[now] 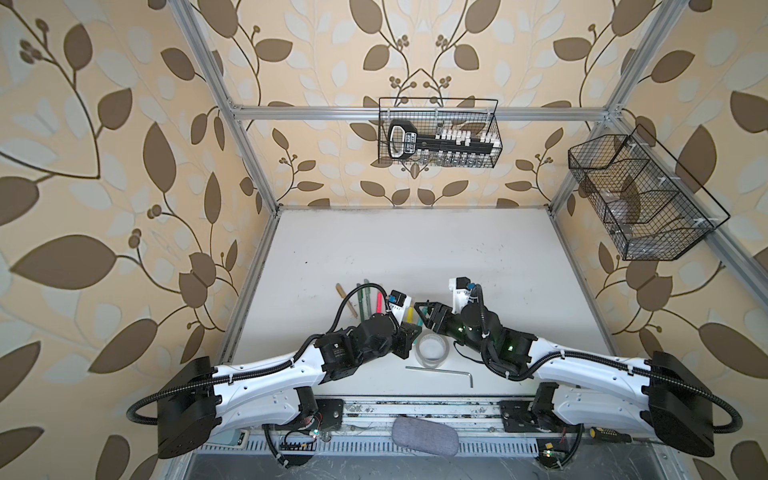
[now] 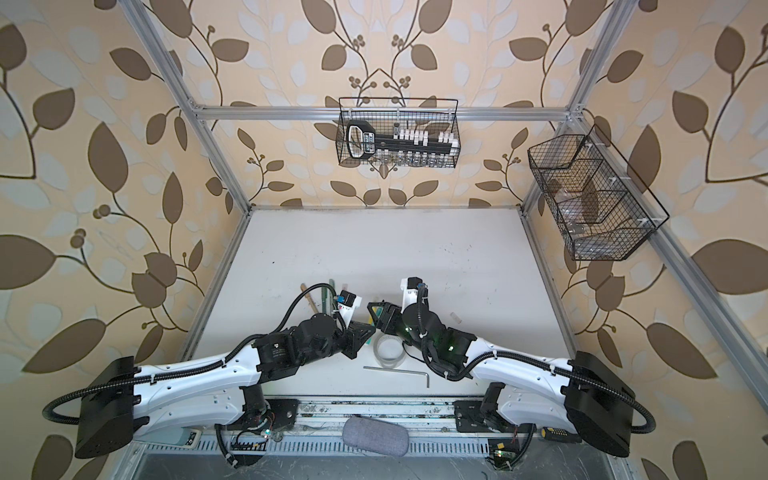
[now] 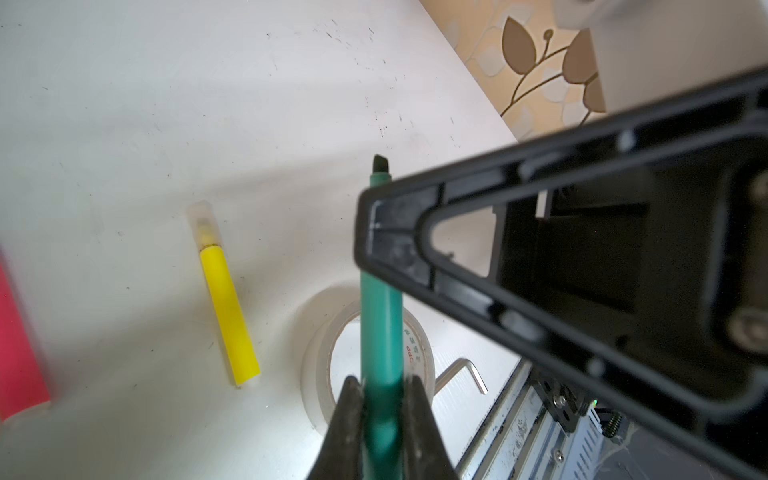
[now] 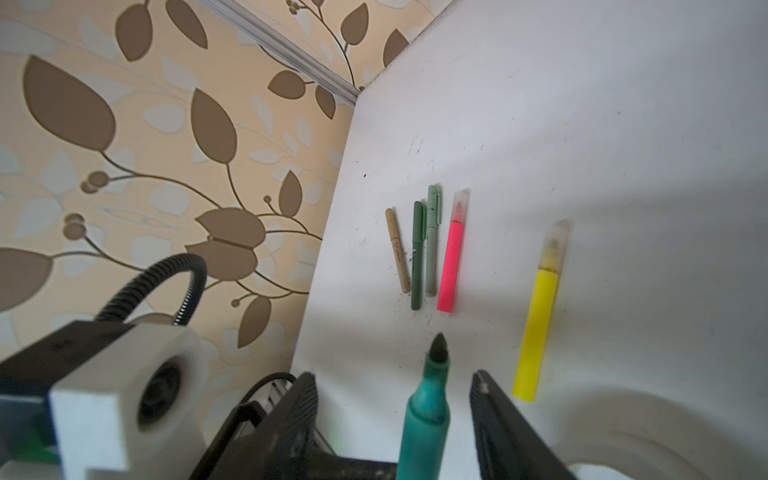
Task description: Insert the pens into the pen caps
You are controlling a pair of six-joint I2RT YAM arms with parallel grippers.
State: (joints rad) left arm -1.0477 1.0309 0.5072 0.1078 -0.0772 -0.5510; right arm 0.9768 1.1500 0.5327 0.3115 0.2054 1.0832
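My left gripper [image 3: 384, 380] is shut on a green marker [image 3: 380, 324], one of the pens, whose dark tip is bare. My right gripper [image 4: 392, 375] is open around that tip [image 4: 438, 347], with a finger [image 4: 291, 415] on each side and a gap to both. In both top views the two grippers [image 1: 409, 332] [image 1: 419, 309] meet over the table's near middle. The tan [image 4: 397, 250], dark green [image 4: 417, 255] and grey-green [image 4: 432, 241] pens lie side by side, capped. The pink [image 4: 452, 262] and yellow [image 4: 536, 328] markers wear clear pen caps [image 4: 559, 241]. A loose clear cap [image 2: 456, 319] lies right of the right arm.
A roll of clear tape [image 1: 419, 357] lies just under the grippers, with a silver hex key [image 1: 440, 369] in front of it. Wire baskets hang on the back rail [image 1: 436, 133] and right rail [image 1: 640, 199]. A grey case [image 1: 424, 436] lies beyond the front edge.
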